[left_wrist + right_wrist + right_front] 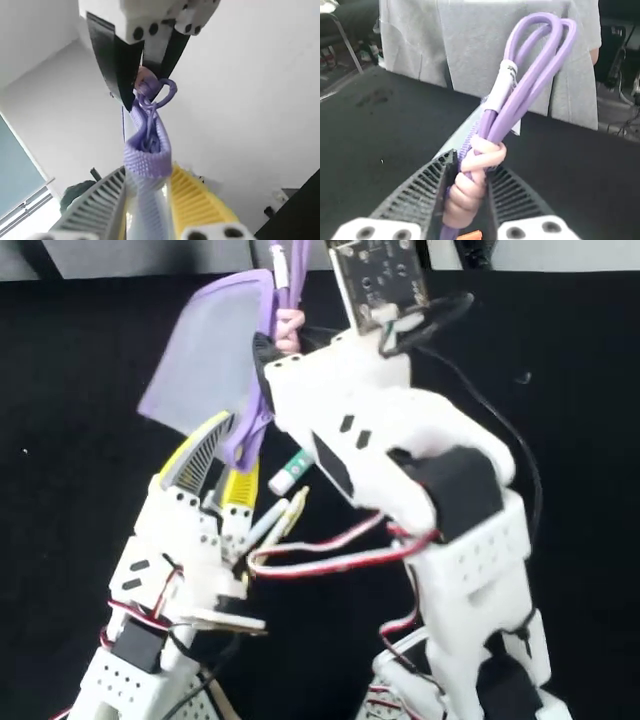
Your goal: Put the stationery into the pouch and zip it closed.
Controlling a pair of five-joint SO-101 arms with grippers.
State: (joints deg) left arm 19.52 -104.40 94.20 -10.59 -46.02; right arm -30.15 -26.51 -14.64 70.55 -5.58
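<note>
**Desk:** How far along are we?

**Me:** Not far, by my reckoning. Nearest me, the left gripper (236, 446) is clamped on the lower end of the pouch (205, 360). Its grey and yellow jaws are pinching the purple webbing. Just beside it, down on the table (70, 440), some pens (280, 515) and a green-capped tube (291, 472) lie loose. So I'd say the stationery has yet to go in.

**Desk:** And the pouch itself?

**Me:** It's up off the table, strung between my two arms. At its far end the right gripper (470, 160) is closed on the pink zip charm (470, 190). The purple cord loop (530, 75) sticks out beyond the fingers.

**Desk:** Is the zip open?

**Me:** In the left wrist view the mouth seems parted just above the webbing. I can't tell how far the opening runs.

**Desk:** What's in your way?

**Me:** Mostly my own arms. Both claws are occupied, so neither is free to fetch a pen. The right arm's body hangs over the loose items, and the red and white cables (320, 560) drape close by them. Whichever claw lets go, I expect the pouch to sag.
</note>
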